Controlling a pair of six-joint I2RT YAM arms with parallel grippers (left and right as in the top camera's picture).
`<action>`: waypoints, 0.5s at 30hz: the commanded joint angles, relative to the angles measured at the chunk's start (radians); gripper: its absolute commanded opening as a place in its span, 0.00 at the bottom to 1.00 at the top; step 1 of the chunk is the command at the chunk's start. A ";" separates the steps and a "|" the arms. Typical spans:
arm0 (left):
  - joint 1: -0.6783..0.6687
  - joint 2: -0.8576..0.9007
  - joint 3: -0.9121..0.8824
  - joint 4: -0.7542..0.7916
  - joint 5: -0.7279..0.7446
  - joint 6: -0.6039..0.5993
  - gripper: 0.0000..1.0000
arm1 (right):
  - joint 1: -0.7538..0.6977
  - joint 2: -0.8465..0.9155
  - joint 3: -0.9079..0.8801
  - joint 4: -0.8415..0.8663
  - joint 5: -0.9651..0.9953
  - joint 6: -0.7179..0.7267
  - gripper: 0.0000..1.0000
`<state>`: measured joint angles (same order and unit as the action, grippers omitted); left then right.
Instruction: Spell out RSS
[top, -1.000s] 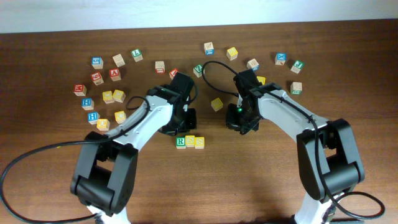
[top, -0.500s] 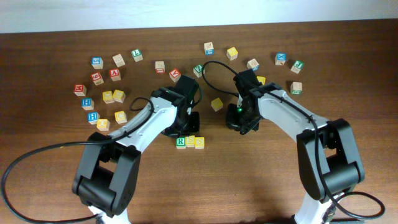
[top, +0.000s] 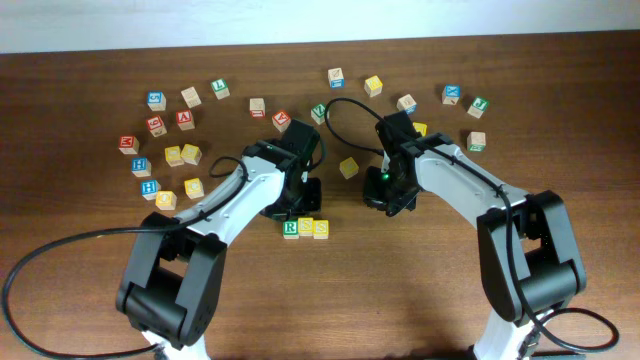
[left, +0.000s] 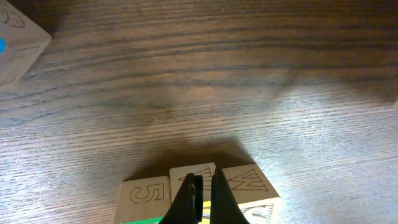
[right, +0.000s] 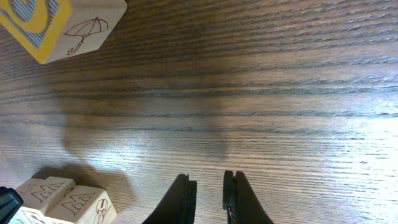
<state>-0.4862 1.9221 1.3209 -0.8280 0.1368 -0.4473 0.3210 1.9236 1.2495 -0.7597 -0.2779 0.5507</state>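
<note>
The three RSS cubes lie side by side in a row near the table's middle: the green R cube (top: 290, 228), a yellow S cube (top: 306, 227) and another yellow S cube (top: 321, 229). My left gripper (top: 300, 210) hangs shut just behind the row. In the left wrist view its closed fingertips (left: 202, 186) overlap the middle cube (left: 193, 173), between the R cube (left: 148, 194) and the right cube (left: 245, 180). My right gripper (top: 390, 205) (right: 209, 183) stands apart to the right, jaws a little open over bare wood.
Loose letter cubes are scattered across the back: a cluster at the left (top: 170, 150), a lone yellow cube (top: 348, 167) between the arms, others at the back right (top: 460, 100). A yellow cube with an umbrella drawing (right: 68, 25) lies ahead of the right gripper.
The left arm shifted slightly to the right, closer over the row, then held still. The right arm has not moved.
</note>
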 joint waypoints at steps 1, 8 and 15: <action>-0.004 -0.019 -0.010 0.013 -0.044 -0.012 0.00 | -0.002 -0.003 -0.006 -0.003 0.002 0.003 0.10; -0.005 -0.019 -0.016 -0.003 -0.051 -0.012 0.00 | -0.002 -0.003 -0.006 -0.003 0.002 0.004 0.10; -0.005 -0.019 -0.018 -0.023 -0.047 -0.012 0.00 | -0.002 -0.003 -0.006 -0.003 0.002 0.004 0.11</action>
<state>-0.4862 1.9221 1.3125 -0.8482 0.0963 -0.4477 0.3210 1.9236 1.2495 -0.7593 -0.2779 0.5503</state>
